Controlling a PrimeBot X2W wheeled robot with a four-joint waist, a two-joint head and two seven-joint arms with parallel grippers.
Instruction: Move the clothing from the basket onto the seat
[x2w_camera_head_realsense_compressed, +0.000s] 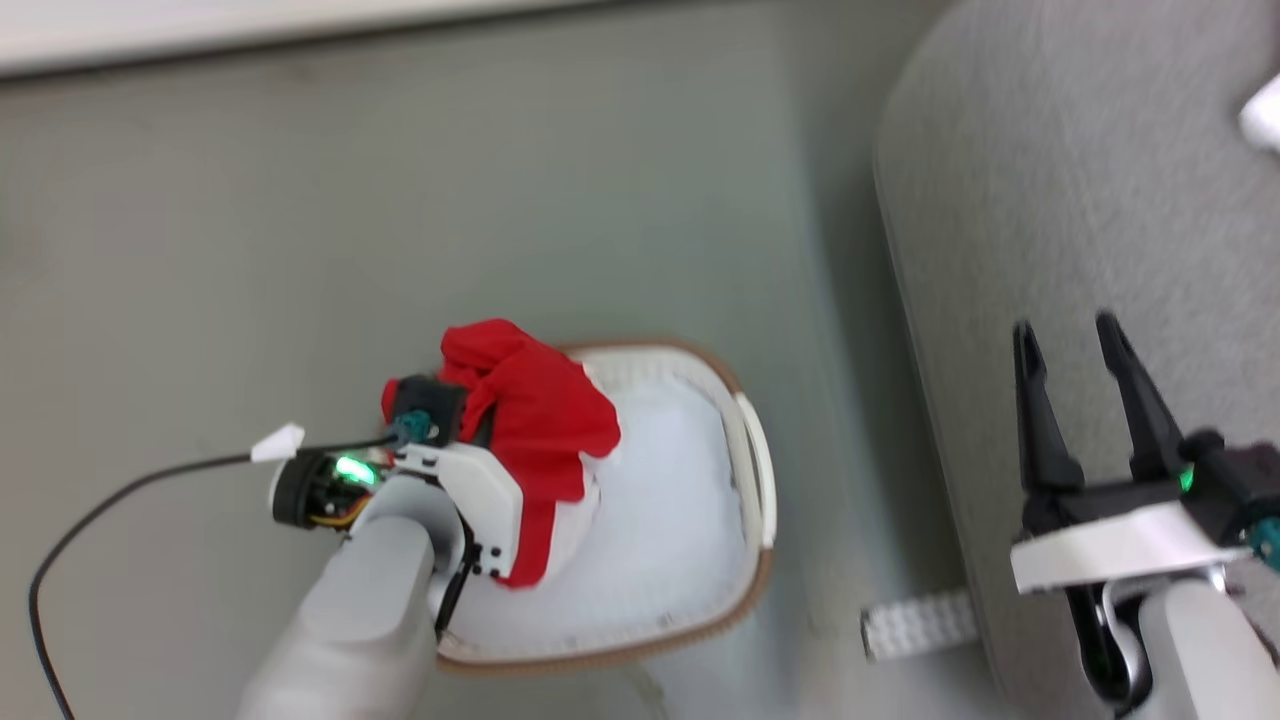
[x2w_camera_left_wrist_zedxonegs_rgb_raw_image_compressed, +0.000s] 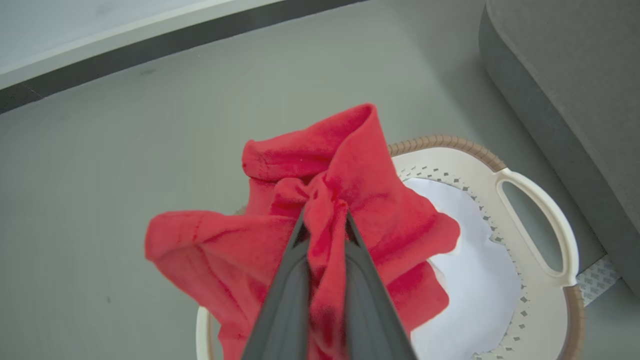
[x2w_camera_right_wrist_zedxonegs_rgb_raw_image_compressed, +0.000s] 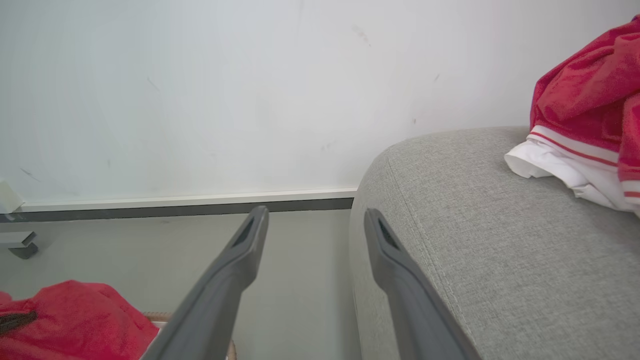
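Left wrist view: the left claw (x2w_camera_left_wrist_zedxonegs_rgb_raw_image_compressed: 324, 222) is pinched shut on a bunched fold of the clothing (x2w_camera_left_wrist_zedxonegs_rgb_raw_image_compressed: 370, 200), a bright red garment held up above the basket (x2w_camera_left_wrist_zedxonegs_rgb_raw_image_compressed: 532, 210). The white pad (x2w_camera_left_wrist_zedxonegs_rgb_raw_image_compressed: 470, 280) lies bare inside the basket, which sits on the floor (x2w_camera_left_wrist_zedxonegs_rgb_raw_image_compressed: 125, 150) just beside the grey seat (x2w_camera_left_wrist_zedxonegs_rgb_raw_image_compressed: 575, 90)

Head view: the garment drapes over the left claw and hangs down towards the near end of the basket. The right claw (x2w_camera_head_realsense_compressed: 1064, 330) waits over the seat's edge, its fingers spread wide with nothing between them

Right wrist view: the open fingers frame the seat's rounded edge. A second red garment (x2w_camera_right_wrist_zedxonegs_rgb_raw_image_compressed: 585, 95) with a white striped hem lies on the cushion beyond

The risk from here, by the look of it, is twofold. The grip takes only a narrow fold, so the cloth could slide free on the swing across to the seat. The trailing end could also snag the rim and drag the light basket along
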